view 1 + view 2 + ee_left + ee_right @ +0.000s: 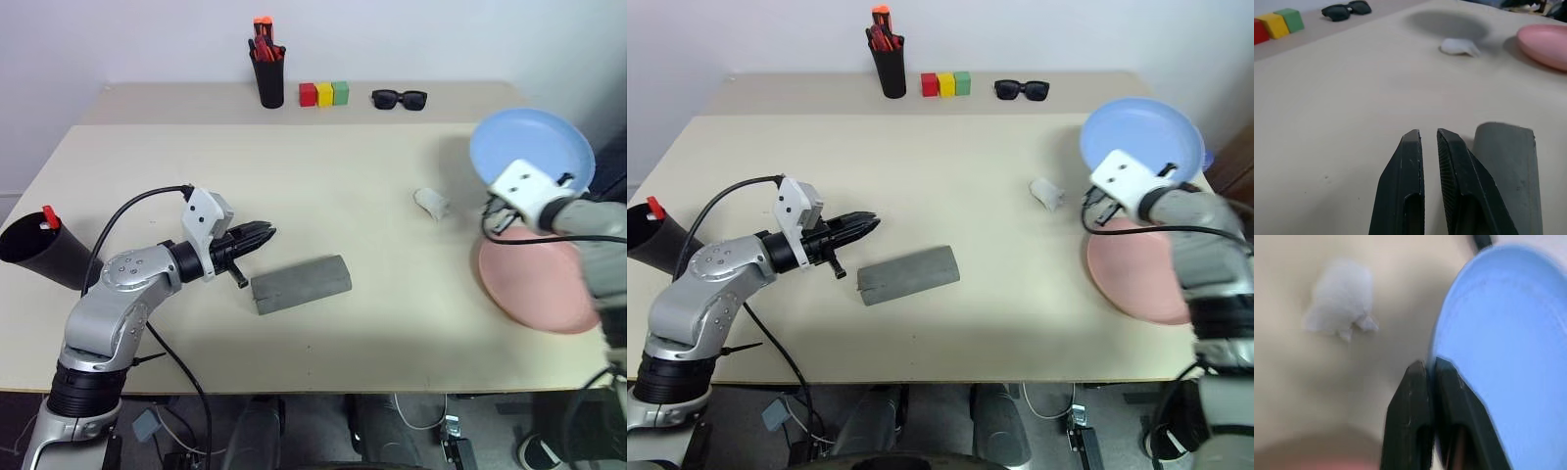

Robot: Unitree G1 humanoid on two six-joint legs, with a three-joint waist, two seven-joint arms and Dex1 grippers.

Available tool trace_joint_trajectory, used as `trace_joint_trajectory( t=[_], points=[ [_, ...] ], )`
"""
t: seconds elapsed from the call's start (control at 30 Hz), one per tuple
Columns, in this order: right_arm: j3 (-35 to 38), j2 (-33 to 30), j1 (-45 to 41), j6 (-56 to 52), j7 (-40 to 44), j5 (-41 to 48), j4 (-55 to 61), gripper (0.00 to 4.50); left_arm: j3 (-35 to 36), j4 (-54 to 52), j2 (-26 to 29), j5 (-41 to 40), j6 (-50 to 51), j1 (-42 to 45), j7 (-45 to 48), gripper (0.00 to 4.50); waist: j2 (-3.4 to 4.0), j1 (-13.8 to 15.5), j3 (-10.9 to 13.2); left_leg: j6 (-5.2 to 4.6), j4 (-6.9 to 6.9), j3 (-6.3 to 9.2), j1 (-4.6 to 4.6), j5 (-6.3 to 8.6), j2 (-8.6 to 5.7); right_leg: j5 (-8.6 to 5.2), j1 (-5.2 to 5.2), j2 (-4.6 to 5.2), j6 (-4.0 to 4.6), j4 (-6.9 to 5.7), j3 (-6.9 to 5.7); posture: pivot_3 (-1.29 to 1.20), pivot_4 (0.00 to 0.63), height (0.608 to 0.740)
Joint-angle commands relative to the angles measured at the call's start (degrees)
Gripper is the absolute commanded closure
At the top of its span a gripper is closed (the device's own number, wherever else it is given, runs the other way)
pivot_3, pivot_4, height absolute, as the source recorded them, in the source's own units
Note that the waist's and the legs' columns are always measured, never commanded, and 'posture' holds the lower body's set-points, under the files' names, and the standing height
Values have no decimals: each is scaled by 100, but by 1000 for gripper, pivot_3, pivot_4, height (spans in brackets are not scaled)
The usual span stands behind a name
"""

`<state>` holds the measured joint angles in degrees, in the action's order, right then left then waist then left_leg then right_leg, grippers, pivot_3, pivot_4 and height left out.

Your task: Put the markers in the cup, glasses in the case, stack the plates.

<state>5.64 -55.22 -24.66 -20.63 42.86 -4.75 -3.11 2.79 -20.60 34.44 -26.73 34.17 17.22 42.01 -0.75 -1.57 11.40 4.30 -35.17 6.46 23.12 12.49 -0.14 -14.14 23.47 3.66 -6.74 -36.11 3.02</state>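
Over on the left, the left gripper (265, 233) hangs nearly closed and empty beside the grey case (301, 283). Over right, the right gripper (1431, 371) pinches the blue plate (531, 147) by its rim, tilted up above the pink plate (534, 284). It's light, stiff, slick plastic, so an edge grip looks right.

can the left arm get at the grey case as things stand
Probably yes: the left gripper, empty with fingers nearly shut, hangs right beside the grey case, with nothing between them.
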Motion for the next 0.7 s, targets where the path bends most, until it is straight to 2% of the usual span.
trace_joint_trajectory(
  t=[0.03,0.1,0.17,0.2,0.3,0.43,0.6,0.7],
  points=[
    [1160,-435,1334,-861,798,534,1653,4451,-145,243,48,169,-367,173,217,4014,-1,49,-2,-1,-2,-2,-1,0,0,0,0,1,0,2,1,0,150,740],
    [1555,-495,2083,-1071,974,625,2099,4451,-279,505,38,290,-510,303,325,4014,-7,64,-7,-6,-4,-2,-13,4,0,-3,-15,-2,2,4,0,0,150,740],
    [1646,-477,2461,-1218,916,580,2254,4451,-385,685,-1,357,-626,425,425,4014,-7,40,-7,-6,-12,-12,-19,4,0,-12,-21,0,18,5,5,0,150,740],
    [1658,-447,2543,-1335,907,643,2307,4176,-427,737,-30,378,-673,477,458,4014,-7,28,-6,-6,-15,-21,-20,3,0,-14,-20,3,22,4,13,0,150,740],
    [1568,-409,2602,-1437,907,798,2448,3057,-464,843,-92,414,-738,577,498,4014,-7,-24,-6,-6,-30,-37,-30,3,1,-8,-24,4,29,1,27,0,150,740],
    [951,-38,1745,-1105,529,858,2317,993,-399,887,-98,421,-783,539,487,4014,-10,-125,-5,-6,-27,-36,-42,3,5,-10,-32,0,27,-1,26,0,150,740],
    [-292,862,195,-515,-107,313,890,993,-281,656,-68,416,-729,294,322,4014,-17,-182,-5,-6,-11,-37,-60,3,8,-7,-38,-3,29,-4,29,0,150,740],
    [-910,1557,-1016,204,-640,-152,-1183,993,-107,343,-49,361,-608,50,84,4014,-20,-189,-3,-6,-9,-37,-59,3,8,-5,-38,-2,26,-2,29,0,150,740]
  ],
)
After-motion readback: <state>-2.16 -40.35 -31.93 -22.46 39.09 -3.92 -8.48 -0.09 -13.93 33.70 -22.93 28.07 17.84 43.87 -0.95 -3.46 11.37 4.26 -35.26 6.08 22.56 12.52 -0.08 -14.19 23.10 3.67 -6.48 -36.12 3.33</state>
